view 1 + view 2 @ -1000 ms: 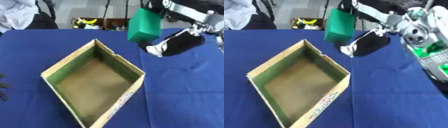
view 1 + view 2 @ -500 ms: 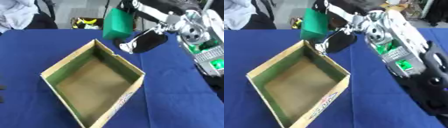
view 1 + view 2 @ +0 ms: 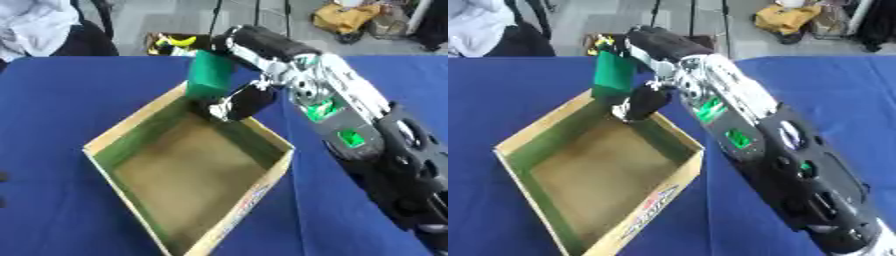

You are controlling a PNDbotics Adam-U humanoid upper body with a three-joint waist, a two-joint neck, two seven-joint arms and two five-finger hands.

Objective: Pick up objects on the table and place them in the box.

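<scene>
Green rectangular block (image 3: pixel 209 75), the thing to be boxed, hangs upright in the right hand (image 3: pixel 238 102), whose dark fingers hold it by its top and underside while the arm reaches in from the lower right of the frame. It is held just above the far corner of the open cardboard box (image 3: pixel 262 187), near the upper middle of the left eye view, which I judge puts it where a release would drop it inside rather than onto the rim. The box sits cornerwise on the blue cloth-covered surface (image 3: pixel 79 100), its inner walls green and its floor brown and bare, so nothing appears to have been placed yet. A printed mark in red and dark letters runs along the near outer wall of the box, but it cannot be read. Green lights show on the forearm. Only a dark sliver at the left edge hints at the left hand; its state cannot be told.
</scene>
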